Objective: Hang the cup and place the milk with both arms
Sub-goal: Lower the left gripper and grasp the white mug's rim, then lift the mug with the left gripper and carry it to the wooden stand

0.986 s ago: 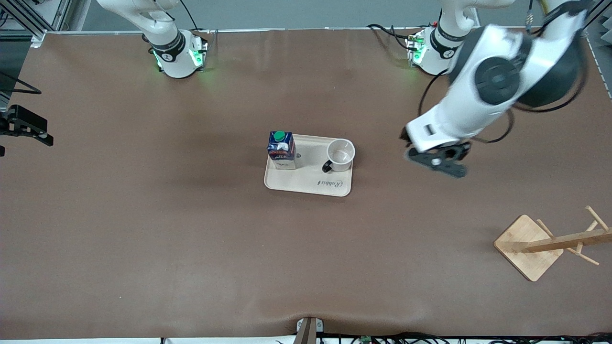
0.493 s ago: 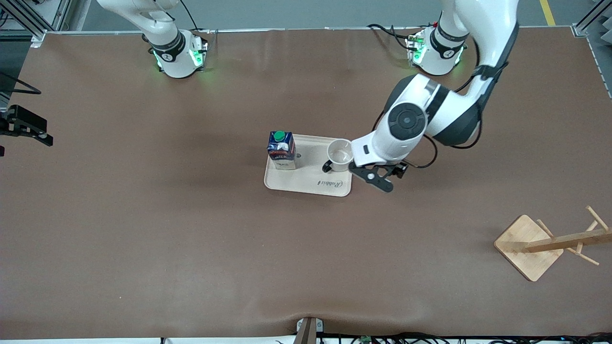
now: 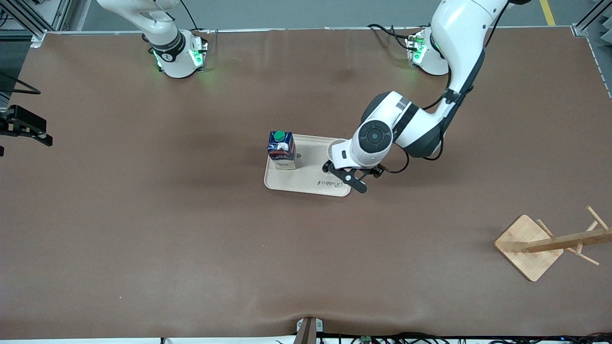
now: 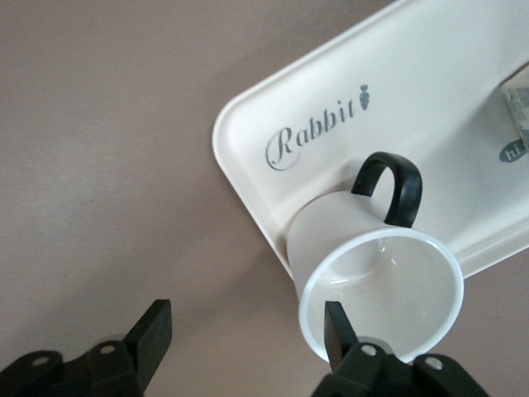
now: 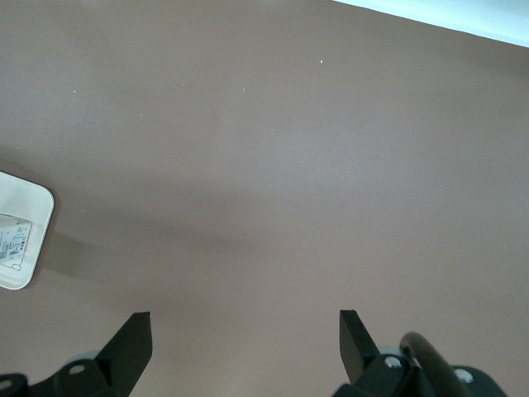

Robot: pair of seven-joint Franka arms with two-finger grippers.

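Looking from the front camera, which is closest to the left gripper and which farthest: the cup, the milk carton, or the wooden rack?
From the left gripper, which hangs over the tray's edge:
1. Cup, on the tray, right at the gripper.
2. Milk carton, upright at the tray's other end.
3. Wooden rack, toward the left arm's end, nearer the camera.

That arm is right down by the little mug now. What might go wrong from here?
The left gripper is open with one finger at the cup's rim and the other outside, off the tray; closing on the thin wall might tip it. A knocked cup might bump the milk on the same tray.
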